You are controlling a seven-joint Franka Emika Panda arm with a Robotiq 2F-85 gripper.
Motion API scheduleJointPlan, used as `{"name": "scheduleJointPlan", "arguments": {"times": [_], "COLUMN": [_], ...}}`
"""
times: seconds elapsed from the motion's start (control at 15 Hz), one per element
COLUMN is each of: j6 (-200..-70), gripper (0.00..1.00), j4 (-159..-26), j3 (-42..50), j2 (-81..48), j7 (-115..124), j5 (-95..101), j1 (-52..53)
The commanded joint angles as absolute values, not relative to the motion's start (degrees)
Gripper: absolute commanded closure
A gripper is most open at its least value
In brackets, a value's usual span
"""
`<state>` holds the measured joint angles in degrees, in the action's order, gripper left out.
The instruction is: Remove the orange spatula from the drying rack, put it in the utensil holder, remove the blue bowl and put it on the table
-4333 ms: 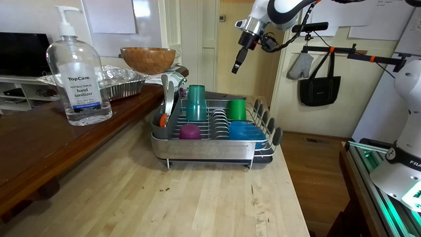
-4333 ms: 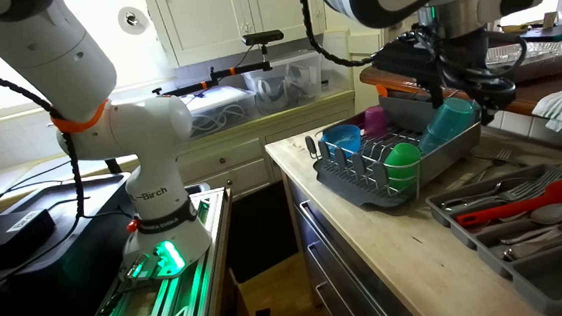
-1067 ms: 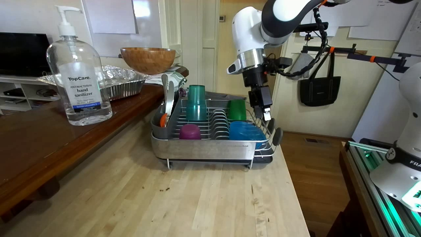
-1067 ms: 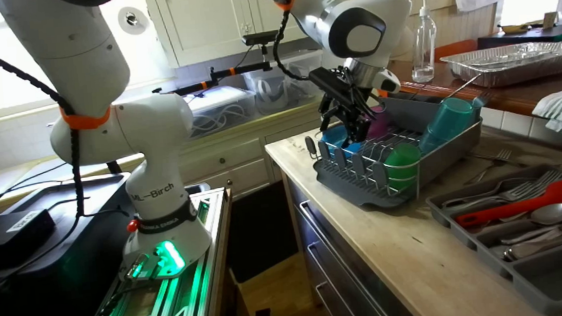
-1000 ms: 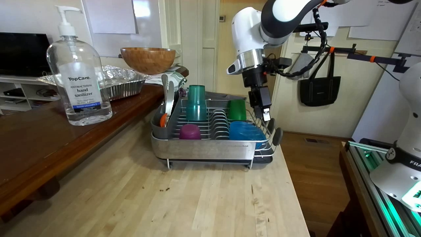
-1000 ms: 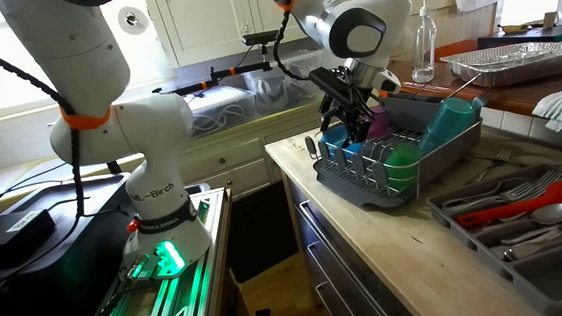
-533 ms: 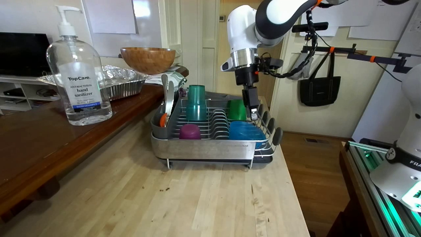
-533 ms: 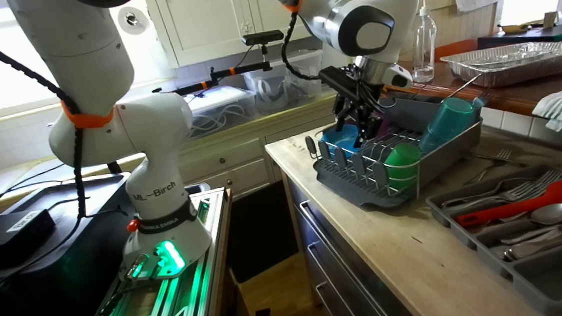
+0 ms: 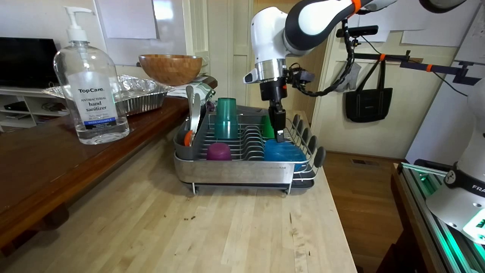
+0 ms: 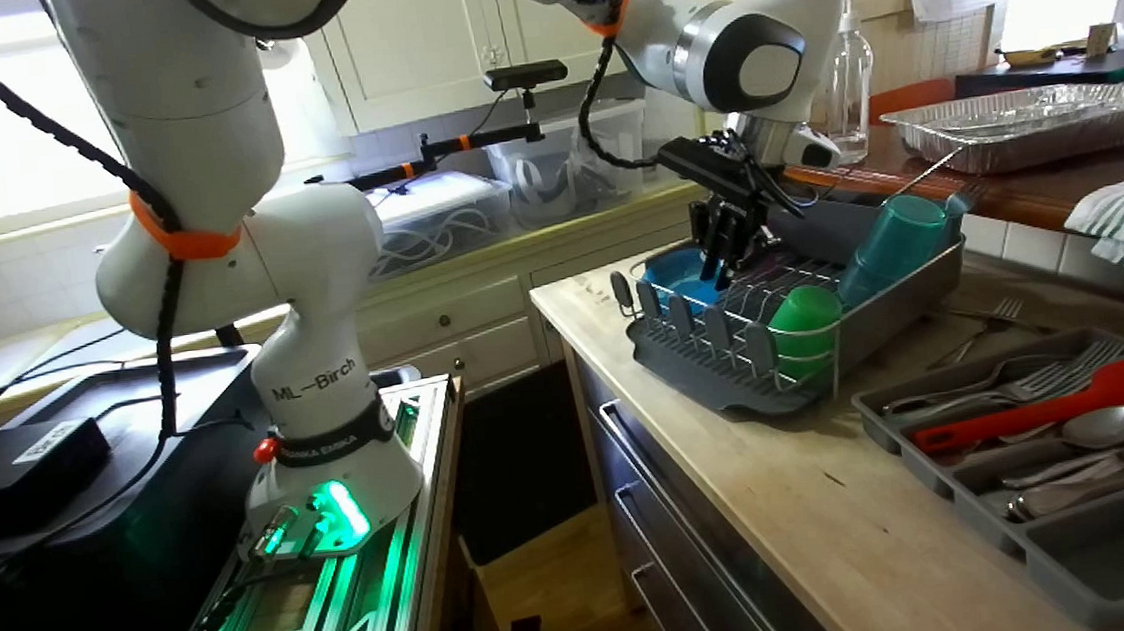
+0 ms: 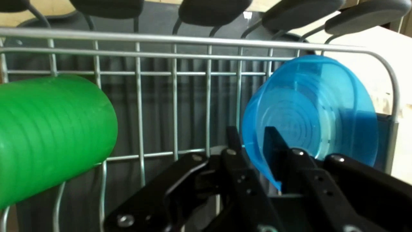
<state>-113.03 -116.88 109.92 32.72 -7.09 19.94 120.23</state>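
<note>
Above table point(image 9: 242, 231) and rack point(image 9: 235, 174), here's the bowl point(image 11: 289, 112), its rim showing between two spread fingers point(image 11: 273, 141)!
Higher than the fingers runs the arm point(image 9: 269, 40), and on its base point(image 10: 325, 485), well apart from them, we read "ML-Birch", with "EMIKA" on the black band point(image 10: 336, 442) below. Beneath the fingers, the rack's mark point(image 9: 286, 168) is too small to make out. Well away from them, in an exterior view, sits the tray point(image 10: 1112, 543), and well away too, the bottle point(image 9: 93, 93): "TopCare ANTIBACTERIAL hand sanitizer", then "WITH VITAMIN E" on the blue strip point(image 9: 99, 123)! The spatula point(image 10: 1051, 407), red, lies in that tray, well clear of the fingers. And the bowl, tilted in the rack, is right at the fingers: they stand apart, a gap between them, and whether they touch it, I can't tell.
</note>
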Motion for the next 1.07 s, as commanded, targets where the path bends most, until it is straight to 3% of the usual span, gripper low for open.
{"name": "scheduleJointPlan", "arguments": {"times": [0.0,0.2,0.4,1.0], "j6": [-111.5,-109.9,-109.7,-116.0], "gripper": [1.00,1.00,0.99,0.99], "j4": [-113.8,-112.9,-115.8,-125.7], "j3": [111.9,111.8,106.0,78.9], "j2": [36.9,37.5,33.4,22.4], "j7": [-6.4,-6.5,-8.1,-9.9], "j5": [22.9,23.1,20.9,12.6], "j1": [123.4,123.6,116.9,81.3]}}
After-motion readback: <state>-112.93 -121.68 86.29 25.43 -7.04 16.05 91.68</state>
